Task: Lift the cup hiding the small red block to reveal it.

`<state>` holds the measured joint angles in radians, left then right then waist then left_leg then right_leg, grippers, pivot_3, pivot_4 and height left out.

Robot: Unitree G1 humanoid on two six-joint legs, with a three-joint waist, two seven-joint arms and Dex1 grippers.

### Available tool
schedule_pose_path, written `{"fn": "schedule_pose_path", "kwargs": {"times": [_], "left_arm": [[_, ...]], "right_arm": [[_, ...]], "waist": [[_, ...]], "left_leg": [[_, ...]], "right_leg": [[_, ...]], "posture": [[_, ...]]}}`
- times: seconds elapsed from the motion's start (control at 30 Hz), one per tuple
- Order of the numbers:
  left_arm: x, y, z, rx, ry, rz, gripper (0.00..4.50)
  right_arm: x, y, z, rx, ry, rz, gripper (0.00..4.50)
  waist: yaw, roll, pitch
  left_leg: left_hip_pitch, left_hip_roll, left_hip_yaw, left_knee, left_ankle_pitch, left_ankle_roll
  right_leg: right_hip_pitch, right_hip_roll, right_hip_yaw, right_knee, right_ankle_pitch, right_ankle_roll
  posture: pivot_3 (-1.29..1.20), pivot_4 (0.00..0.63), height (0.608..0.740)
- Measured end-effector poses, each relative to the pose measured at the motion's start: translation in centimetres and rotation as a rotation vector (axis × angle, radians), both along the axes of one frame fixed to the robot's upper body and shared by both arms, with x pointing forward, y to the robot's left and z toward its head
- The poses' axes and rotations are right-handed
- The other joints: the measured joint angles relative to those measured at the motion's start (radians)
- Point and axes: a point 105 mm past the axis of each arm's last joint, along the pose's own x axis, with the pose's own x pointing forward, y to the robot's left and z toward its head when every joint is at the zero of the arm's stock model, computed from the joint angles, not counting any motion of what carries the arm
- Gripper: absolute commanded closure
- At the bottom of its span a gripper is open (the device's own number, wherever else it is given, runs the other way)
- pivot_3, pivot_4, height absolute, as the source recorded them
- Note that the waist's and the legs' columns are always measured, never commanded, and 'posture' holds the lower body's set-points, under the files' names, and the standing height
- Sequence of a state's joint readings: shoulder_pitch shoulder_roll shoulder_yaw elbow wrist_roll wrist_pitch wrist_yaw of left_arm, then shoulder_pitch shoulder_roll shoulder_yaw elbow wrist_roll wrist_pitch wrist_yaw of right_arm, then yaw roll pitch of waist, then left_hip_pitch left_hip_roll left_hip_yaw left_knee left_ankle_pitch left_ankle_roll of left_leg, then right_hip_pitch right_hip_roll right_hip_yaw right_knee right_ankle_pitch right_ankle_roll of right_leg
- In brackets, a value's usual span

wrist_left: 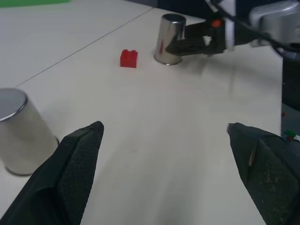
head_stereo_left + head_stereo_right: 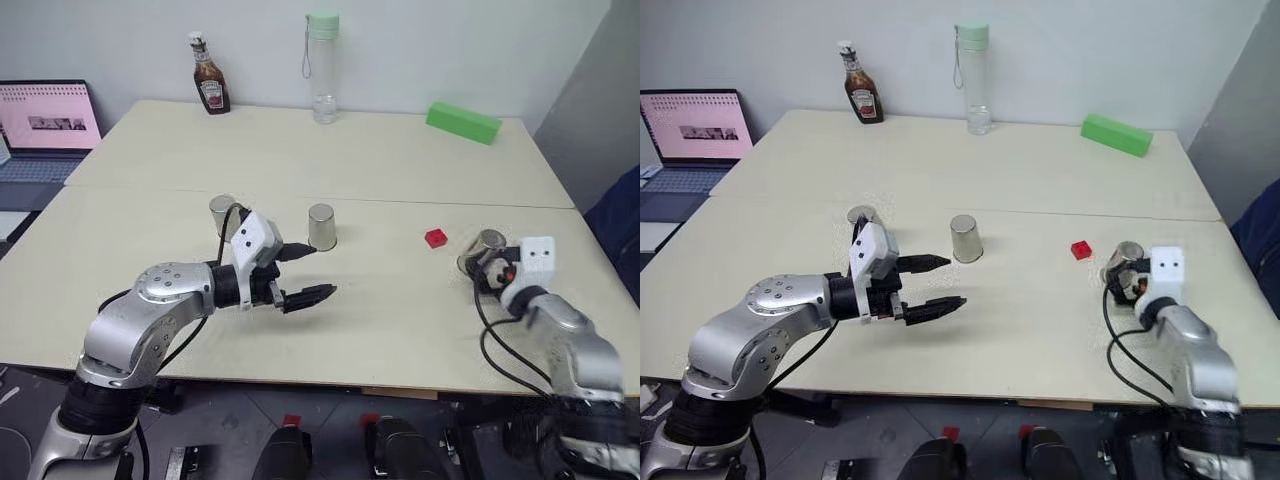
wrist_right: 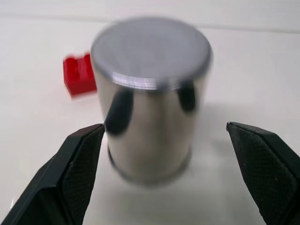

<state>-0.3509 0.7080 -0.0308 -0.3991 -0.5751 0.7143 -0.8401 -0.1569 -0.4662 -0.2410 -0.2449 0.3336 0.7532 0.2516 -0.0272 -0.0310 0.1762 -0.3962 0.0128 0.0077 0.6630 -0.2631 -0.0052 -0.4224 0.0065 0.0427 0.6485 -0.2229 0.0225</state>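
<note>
Standing upside down between the wide right end effector (image 3: 164, 173) fingers, cup (image 3: 150, 98), beside small red block (image 3: 78, 75), left end effector (image 2: 945, 282) wide

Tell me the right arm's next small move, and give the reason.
Probably draw the right gripper straight back from the cup. The cup stands upside down on the table between spread fingers that clear both its sides, and the small red block lies uncovered beside it, so nothing remains to lift.

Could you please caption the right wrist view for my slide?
Open right gripper flanks an upturned silver cup, red block uncovered beside it.
</note>
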Motion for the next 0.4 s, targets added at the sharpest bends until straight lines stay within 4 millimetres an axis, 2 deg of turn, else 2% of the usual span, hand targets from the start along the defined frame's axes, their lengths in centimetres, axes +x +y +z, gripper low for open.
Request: {"fn": "schedule_pose_path", "kwargs": {"times": [0.13, 0.2, 0.3, 0.4], "left_arm": [[0.2, 0.7, 0.0, 0.007, -0.002, 0.029, 0.0], [0.4, 1.3, 0.2, 0.002, -0.01, 0.058, 0.0], [0.6, 1.8, 0.3, -0.002, -0.011, 0.086, 0.0], [0.5, 2.0, 0.0, 0.001, 0.008, 0.091, 0.0]], "right_arm": [[-3.3, 1.9, 1.9, -0.048, 0.054, 0.193, 0.09], [-4.6, 2.1, 2.8, -0.078, 0.062, 0.248, 0.09], [-4.9, 1.9, 3.8, -0.041, 0.05, 0.237, 0.09], [-5.6, 2.7, 4.5, -0.021, 0.036, 0.264, 0.09]], "waist": [[-0.004, 0.0, 0.0], [-0.005, 0.0, 0.0], [-0.005, 0.0, 0.0], [-0.003, 0.0, 0.0]], "left_leg": [[0.002, 0.001, 0.001, 0.0, 0.0, 0.0], [0.003, 0.001, 0.001, 0.001, 0.0, 0.0], [0.003, 0.001, 0.001, 0.001, 0.0, 0.0], [0.003, 0.001, 0.0, 0.001, 0.0, 0.0]], "right_leg": [[0.001, 0.0, 0.0, 0.0, 0.0, 0.0], [0.002, 0.001, 0.0, 0.0, 0.0, 0.0], [0.002, 0.001, 0.0, 0.0, -0.002, -0.003], [0.002, 0.001, 0.0, 0.0, -0.002, -0.003]], "posture": [[0.0, 0.15, 0.74], [0.0, 0.15, 0.74], [0.0, 0.15, 0.74], [0.0, 0.15, 0.74]]}}
